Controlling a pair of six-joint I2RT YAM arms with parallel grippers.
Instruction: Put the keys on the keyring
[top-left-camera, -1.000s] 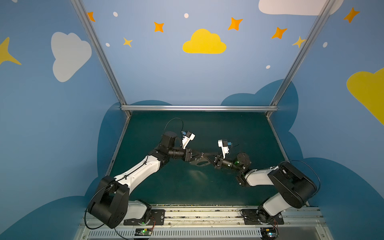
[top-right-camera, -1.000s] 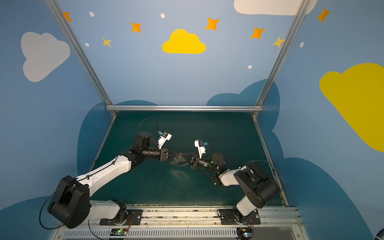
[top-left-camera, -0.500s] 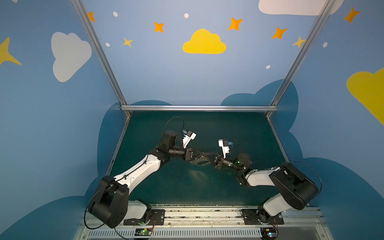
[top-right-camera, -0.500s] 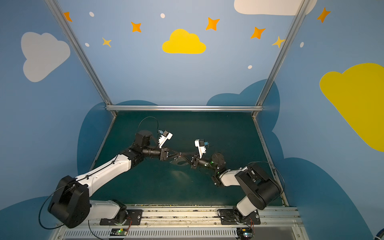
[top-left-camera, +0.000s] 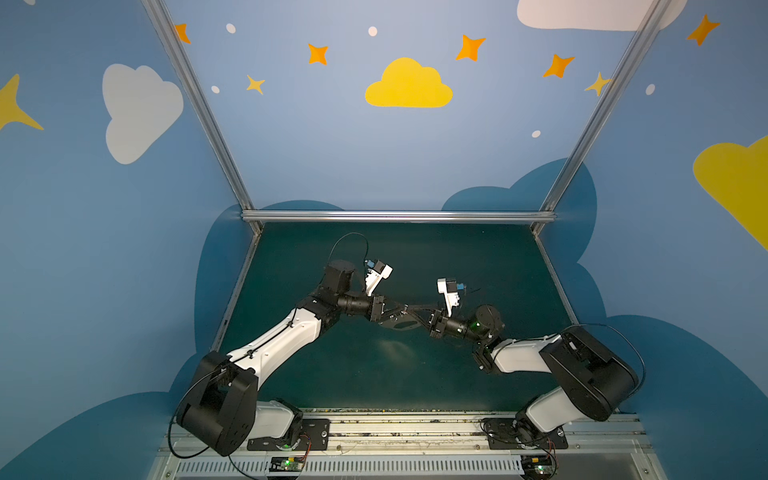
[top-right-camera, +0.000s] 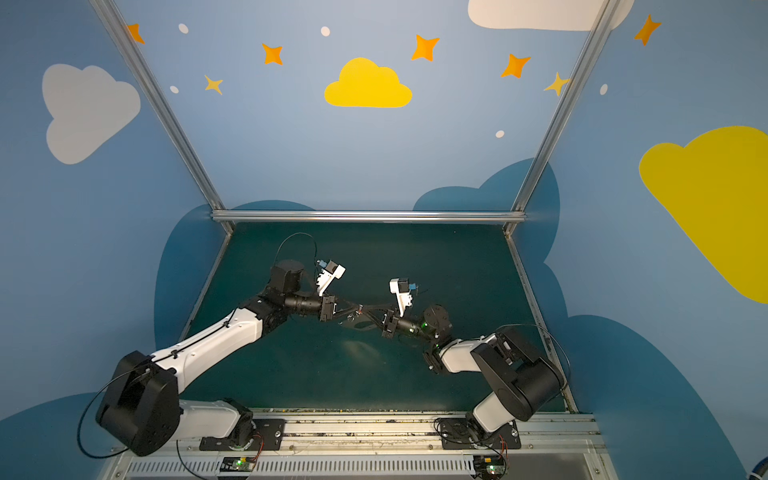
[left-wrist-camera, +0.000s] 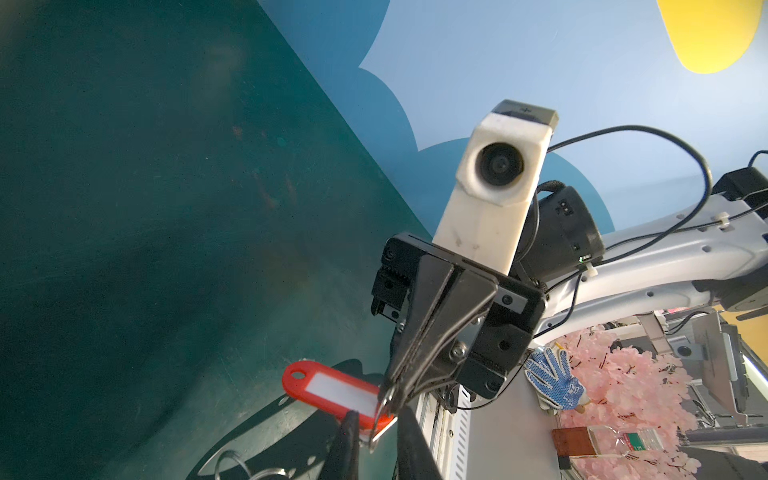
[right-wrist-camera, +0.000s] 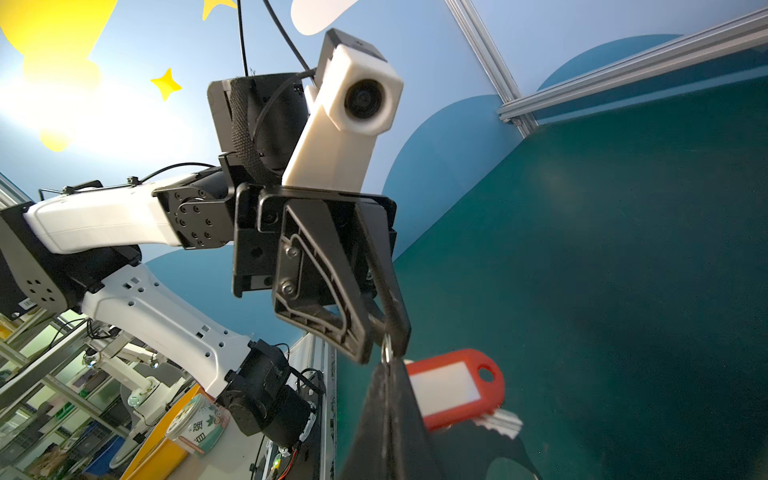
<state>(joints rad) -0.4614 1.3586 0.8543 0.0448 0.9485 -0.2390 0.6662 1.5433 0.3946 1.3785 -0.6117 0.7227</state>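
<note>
Both arms meet above the middle of the table in both top views. My right gripper (right-wrist-camera: 388, 362) is shut on the keyring (right-wrist-camera: 386, 351), a thin silver loop pinched at its tip. The keys hang from that loop: a red-orange tag (right-wrist-camera: 453, 386) with a white label, and a silver key (right-wrist-camera: 500, 422) behind it. My left gripper (left-wrist-camera: 378, 412) faces the right one, its jaws a narrow gap apart on either side of the keyring (left-wrist-camera: 380, 415) and the tag's (left-wrist-camera: 332, 388) end. I cannot tell whether they press on anything.
A flat grey holed plate (left-wrist-camera: 266, 424) lies on the green table under the grippers and shows as a dark shape (top-left-camera: 401, 328) in a top view. Spare wire rings (left-wrist-camera: 237, 461) rest on it. Aluminium rails (top-left-camera: 395, 216) border the table.
The left gripper's jaws have narrowed round the ring. Both arms have stayed almost in place, and the right gripper has stayed shut.
</note>
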